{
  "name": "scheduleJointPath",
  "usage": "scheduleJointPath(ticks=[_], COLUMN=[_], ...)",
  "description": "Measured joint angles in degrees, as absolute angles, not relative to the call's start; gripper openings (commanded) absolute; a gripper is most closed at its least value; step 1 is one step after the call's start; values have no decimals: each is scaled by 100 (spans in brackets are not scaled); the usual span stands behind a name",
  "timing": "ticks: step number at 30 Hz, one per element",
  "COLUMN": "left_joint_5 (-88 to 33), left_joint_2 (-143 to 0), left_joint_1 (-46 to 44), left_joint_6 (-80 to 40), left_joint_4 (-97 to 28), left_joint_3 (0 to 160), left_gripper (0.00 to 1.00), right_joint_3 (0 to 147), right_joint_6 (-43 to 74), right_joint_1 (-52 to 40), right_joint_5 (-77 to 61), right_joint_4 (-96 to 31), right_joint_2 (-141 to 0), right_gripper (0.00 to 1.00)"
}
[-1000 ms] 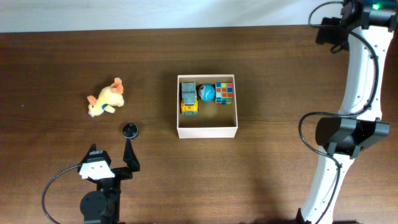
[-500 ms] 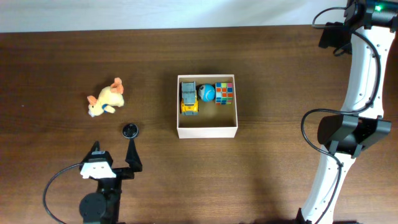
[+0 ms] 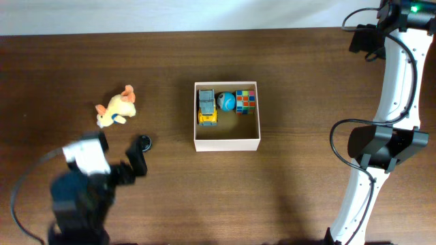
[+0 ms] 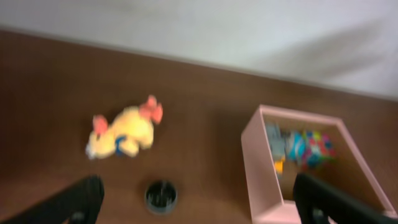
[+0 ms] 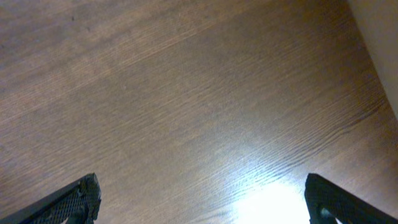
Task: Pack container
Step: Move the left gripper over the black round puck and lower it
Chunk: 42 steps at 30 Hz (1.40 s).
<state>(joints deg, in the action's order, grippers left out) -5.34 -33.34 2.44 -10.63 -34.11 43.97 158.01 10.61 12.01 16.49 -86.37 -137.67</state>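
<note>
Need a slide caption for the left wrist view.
Open left gripper facing a yellow plush toy, a black disc and the partly filled container.

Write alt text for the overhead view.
A white-walled square container holds a toy truck, a blue ball and a puzzle cube along its far wall. To its left on the dark wooden table lie a yellow plush dog and a small black disc, the blurred left arm beside the disc; the right arm stands far right.
</note>
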Motion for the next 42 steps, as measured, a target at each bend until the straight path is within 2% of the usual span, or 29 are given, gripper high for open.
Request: scheduleJointPath(ticks=[8, 15, 25, 33, 42], left_joint_5=[-926, -1802, -2158, -1225, -646], left_joint_2=[-6613, -8320, -9572, -9920, -10525], left_joint_1=[244, 244, 244, 244, 244], left_joint_6=[-1002, -1007, -1004, -1004, -1004], left_joint_4=[-5063, -5478, -5765, -6414, -6475], left_joint_3=[7102, 7791, 7800, 7811, 7817], left_gripper=[99, 99, 99, 99, 99], right_joint_3=[15801, 15801, 15801, 15801, 15801], right_joint_6=[1057, 1059, 1061, 1059, 1057], right_joint_1=[1201, 1201, 1201, 1201, 1201], right_joint_5=[1649, 1647, 1649, 1649, 1649], right_joint_4=[-8635, -8632, -8632, -8632, -8635], right_joint_2=[-13767, -13767, -13767, -13767, -13767], right_gripper=[99, 99, 99, 99, 99])
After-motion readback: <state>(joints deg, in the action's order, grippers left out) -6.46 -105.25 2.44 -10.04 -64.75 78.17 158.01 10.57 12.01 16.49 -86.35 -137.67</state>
